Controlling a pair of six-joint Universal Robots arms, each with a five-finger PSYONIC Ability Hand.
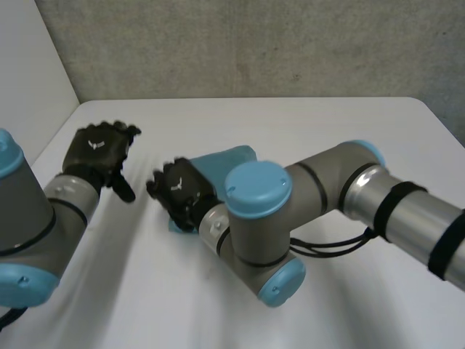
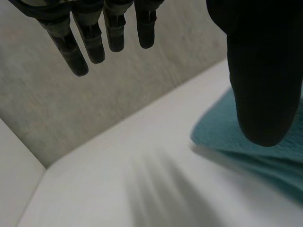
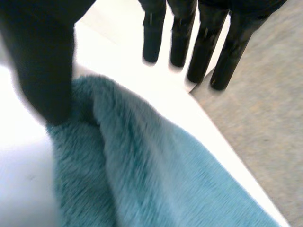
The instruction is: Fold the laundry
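A teal fluffy cloth (image 1: pixel 227 161) lies folded on the white table (image 1: pixel 312 123), mostly hidden behind my right arm in the head view. My right hand (image 1: pixel 182 190) rests over the cloth's left end. In the right wrist view its fingers (image 3: pixel 203 52) are straight and spread above the table past the cloth (image 3: pixel 156 175), and its thumb (image 3: pixel 42 61) hangs at the cloth's edge, holding nothing. My left hand (image 1: pixel 98 154) hovers left of the cloth, apart from it. Its fingers (image 2: pixel 90 42) are straight, with the thumb (image 2: pixel 265 85) above bare table.
A grey wall (image 1: pixel 254 43) runs behind the table and a white wall (image 1: pixel 29 80) stands at its left. My right arm (image 1: pixel 327 196) reaches across the table's middle. Bare table lies behind the hands and at the front.
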